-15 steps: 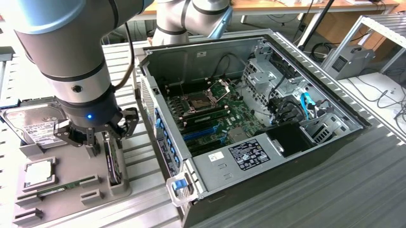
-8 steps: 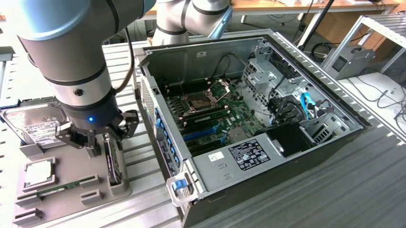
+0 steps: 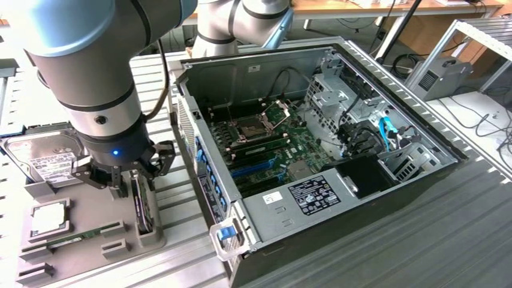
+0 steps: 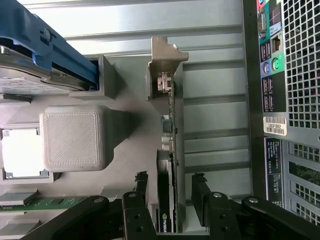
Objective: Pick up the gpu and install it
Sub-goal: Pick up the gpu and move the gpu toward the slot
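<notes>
Released, the claw (image 4: 170, 177) straddles the gpu (image 4: 172, 120) standing on edge in its gray holder (image 4: 162, 57); pick-up is in hand, and gripping demands both faces squarely met.

The holder block (image 4: 72, 137) is matt, finely ridged grey plastic; the table (image 4: 215, 75) is grooved metal.
</notes>
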